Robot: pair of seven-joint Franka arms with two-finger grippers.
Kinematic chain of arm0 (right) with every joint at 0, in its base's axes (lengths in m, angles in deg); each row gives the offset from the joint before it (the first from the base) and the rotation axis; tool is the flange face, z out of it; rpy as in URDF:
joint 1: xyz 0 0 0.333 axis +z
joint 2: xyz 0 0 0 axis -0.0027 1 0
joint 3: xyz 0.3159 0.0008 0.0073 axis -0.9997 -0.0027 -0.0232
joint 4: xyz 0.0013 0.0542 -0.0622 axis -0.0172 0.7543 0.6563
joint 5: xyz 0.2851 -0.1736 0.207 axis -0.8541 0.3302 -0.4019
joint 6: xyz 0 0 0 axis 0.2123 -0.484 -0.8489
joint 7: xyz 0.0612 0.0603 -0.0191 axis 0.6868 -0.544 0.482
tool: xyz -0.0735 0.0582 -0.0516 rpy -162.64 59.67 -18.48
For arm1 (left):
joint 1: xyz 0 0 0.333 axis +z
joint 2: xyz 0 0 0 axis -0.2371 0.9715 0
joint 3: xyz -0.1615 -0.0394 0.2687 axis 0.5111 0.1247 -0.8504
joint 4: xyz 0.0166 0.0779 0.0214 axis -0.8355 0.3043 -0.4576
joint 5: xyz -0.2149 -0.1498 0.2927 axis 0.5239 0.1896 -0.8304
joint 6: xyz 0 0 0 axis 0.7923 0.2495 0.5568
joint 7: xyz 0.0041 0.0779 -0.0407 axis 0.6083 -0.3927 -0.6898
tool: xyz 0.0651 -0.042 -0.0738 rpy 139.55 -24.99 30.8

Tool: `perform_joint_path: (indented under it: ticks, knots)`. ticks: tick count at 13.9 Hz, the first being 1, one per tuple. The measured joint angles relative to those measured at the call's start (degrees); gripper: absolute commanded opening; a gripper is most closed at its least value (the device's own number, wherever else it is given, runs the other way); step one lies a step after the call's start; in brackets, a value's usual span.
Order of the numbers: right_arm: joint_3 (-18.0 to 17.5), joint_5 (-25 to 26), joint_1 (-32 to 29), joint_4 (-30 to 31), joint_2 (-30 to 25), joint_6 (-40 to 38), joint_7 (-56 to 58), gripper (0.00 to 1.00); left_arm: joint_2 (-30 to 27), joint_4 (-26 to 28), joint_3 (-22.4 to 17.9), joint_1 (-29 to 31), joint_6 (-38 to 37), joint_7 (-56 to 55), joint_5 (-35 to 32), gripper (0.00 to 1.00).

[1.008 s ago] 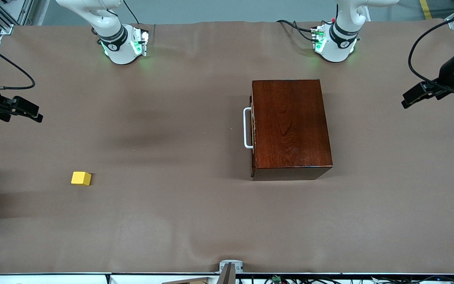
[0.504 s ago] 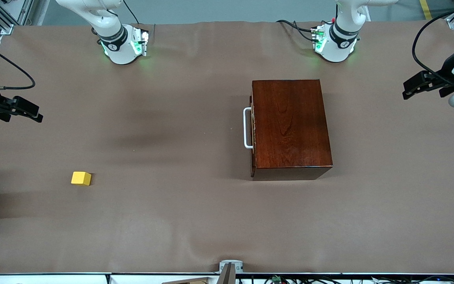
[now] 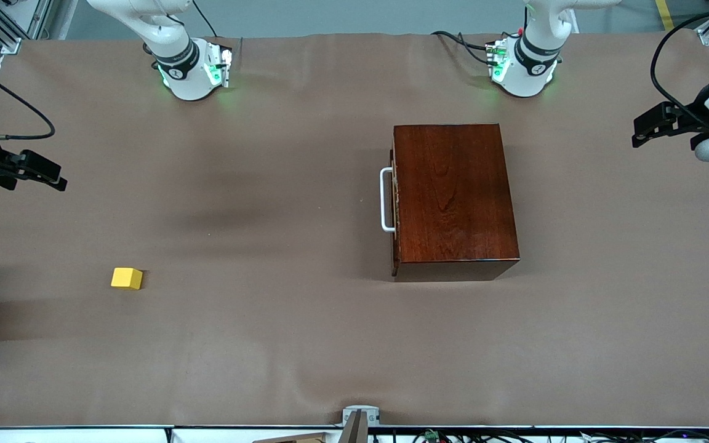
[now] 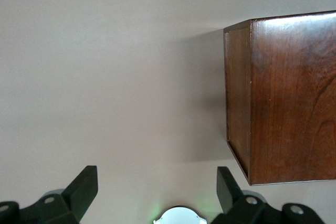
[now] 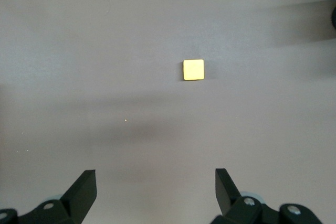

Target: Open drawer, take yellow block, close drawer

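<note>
Brown worktop [image 3: 305,344] carries the shut drawer [image 3: 394,200] centre-right, block [image 3: 126,278] lower left; left gripper [image 3: 653,123] and right gripper [image 3: 37,172] hover open at frame edges; next, grasp the handle [image 3: 385,200].

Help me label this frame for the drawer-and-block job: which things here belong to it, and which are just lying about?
Belongs to the job:
- drawer, shut, in the wooden box
- yellow block, out on the table toward the right arm's end
- left gripper, open
- right gripper, open

Just there:
- brown table cover
</note>
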Motion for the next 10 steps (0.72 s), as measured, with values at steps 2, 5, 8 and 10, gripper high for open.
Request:
perform_joint_path:
  ticks: [2,5,8,10]
  knots:
    - [0.0,0.0,0.0,0.0,0.0,0.0,0.0,1.0,1.0,-0.3,0.1,0.0,0.3,-1.2,0.0,1.0]
    - [0.0,0.0,0.0,0.0,0.0,0.0,0.0,1.0,1.8,-0.7,0.2,0.0,2.1,-1.6,0.0,1.0]
    - [0.0,0.0,0.0,0.0,0.0,0.0,0.0,1.0,1.8,-0.9,0.2,0.0,2.2,-1.6,0.0,1.0]
    - [0.0,0.0,0.0,0.0,0.0,0.0,0.0,1.0,1.8,-0.9,0.3,0.0,2.2,-1.6,0.0,1.0]
